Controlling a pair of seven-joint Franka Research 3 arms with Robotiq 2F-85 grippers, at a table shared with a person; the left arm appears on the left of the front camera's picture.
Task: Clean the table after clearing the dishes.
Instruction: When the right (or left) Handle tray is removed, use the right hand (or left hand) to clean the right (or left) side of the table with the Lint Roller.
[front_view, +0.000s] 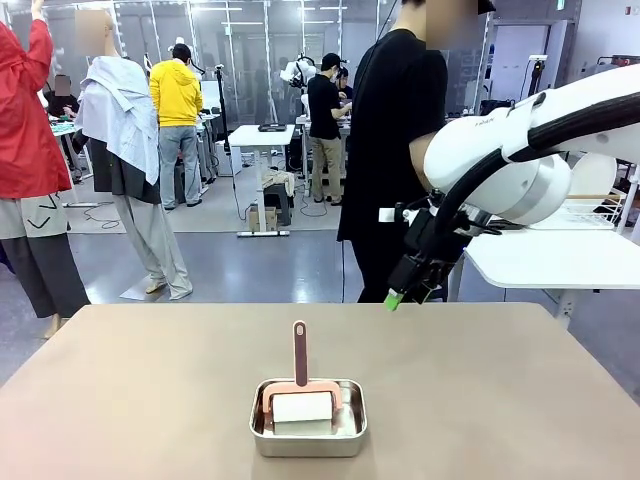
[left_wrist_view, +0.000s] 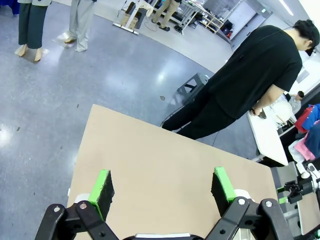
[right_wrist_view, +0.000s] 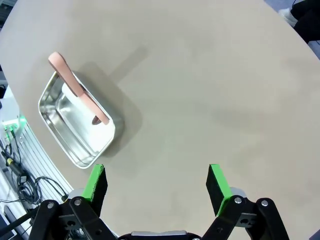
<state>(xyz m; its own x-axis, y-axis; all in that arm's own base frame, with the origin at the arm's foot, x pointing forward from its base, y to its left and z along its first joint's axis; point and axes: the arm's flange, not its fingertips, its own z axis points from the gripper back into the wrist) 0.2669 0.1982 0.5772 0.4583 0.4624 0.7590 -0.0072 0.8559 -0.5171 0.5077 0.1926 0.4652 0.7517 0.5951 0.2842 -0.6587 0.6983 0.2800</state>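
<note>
My right claw (front_view: 397, 293) hangs high over the far right of the worktop (front_view: 150, 380), tilted down toward it. Its fingers are spread wide with nothing between them. Its own view looks down on bare worktop with the pan (right_wrist_view: 75, 125) off to one side, which I judge is a good height for picking my way in.

My left claw (left_wrist_view: 162, 192) is just as wide apart and also holds nothing. It sits over the near edge, facing across to the far side.

The steel pan (front_view: 308, 418) stands at the near middle, between my arms where either can reach it. In it lies what looks like a white roller (front_view: 302, 407), with its pink handle (front_view: 300, 352) sticking up clear of the rim, an easy thing to pinch.

With the pan as what stands on the worktop, I judge the clearing done and the cleaning not yet begun.

The person (front_view: 395, 150) stands at the far side, turned toward the white table (front_view: 540, 260) on the right, out of my sweep.
</note>
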